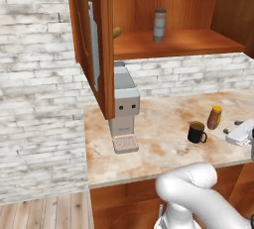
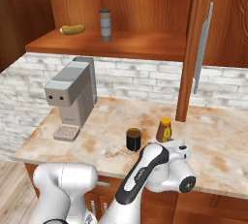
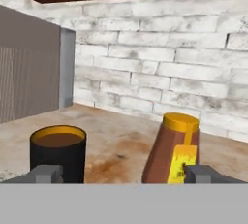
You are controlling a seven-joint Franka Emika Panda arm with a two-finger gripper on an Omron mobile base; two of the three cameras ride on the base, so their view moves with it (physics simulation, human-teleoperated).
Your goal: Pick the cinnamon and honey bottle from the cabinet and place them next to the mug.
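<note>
Honey bottle (image 3: 172, 151) | upright on counter beside mug (image 3: 58, 152) | hand (image 3: 123, 173) spread wide, bottle just inside right fingertip (image 3: 206, 173), ungripped

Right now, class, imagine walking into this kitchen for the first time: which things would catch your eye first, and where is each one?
The large reddish-brown wooden wall cabinet stands open above the counter, with a slim grey dark-capped jar upright on its shelf. Below, on the mottled stone counter, a small black mug of brown liquid stands close beside an amber-brown bottle with a yellow top. A boxy grey coffee machine stands by the white brick wall.
</note>
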